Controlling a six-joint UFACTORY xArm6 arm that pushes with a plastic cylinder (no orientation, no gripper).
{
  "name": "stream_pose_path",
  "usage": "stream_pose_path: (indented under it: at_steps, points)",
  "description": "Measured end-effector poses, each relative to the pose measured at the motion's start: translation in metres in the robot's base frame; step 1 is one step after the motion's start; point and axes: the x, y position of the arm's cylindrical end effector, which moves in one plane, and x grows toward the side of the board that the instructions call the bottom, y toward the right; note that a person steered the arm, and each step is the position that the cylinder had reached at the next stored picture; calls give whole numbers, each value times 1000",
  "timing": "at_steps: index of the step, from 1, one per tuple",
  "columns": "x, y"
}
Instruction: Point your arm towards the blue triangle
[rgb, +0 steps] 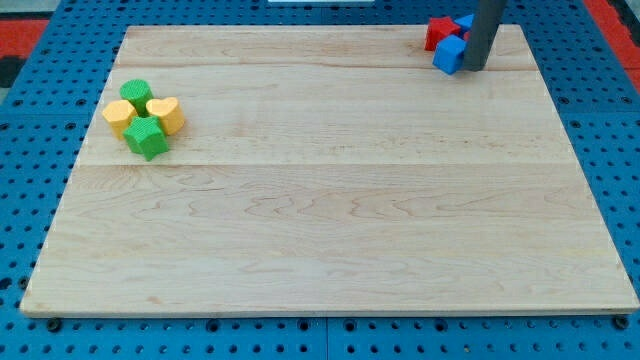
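Item: my tip (473, 68), bare rod end with no jaws to open or close, grips nothing; rests touching a blue block (449, 55) at its 9 o'clock, a cube, not the target triangle.
Adjacent: red block (437, 31), second blue block (464, 22), 11–12 o'clock.
Far, 9 o'clock: green blocks (146, 137), yellow blocks (165, 112), clustered.
Containers: none; wooden board (330, 200) only.

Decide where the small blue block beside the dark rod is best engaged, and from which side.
With no hand, only a push works. Here my tip stands at the right-hand face of the small blue block, seemingly touching it. That flat face is partly crowded by a red piece, while a small red block crowds its upper left. Meeting it mid-face from the view's right looks best.
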Motion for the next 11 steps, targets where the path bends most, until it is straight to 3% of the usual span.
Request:
stream_pose_path:
  at_steps: [2,4,5,7,8,10,11]
  points:
    - [0,-1]
    - [50,-10]
    - [47,-78]
    - [-28,-221]
    - [-84,-240]
    - [-84,-240]
    - [-53,-227]
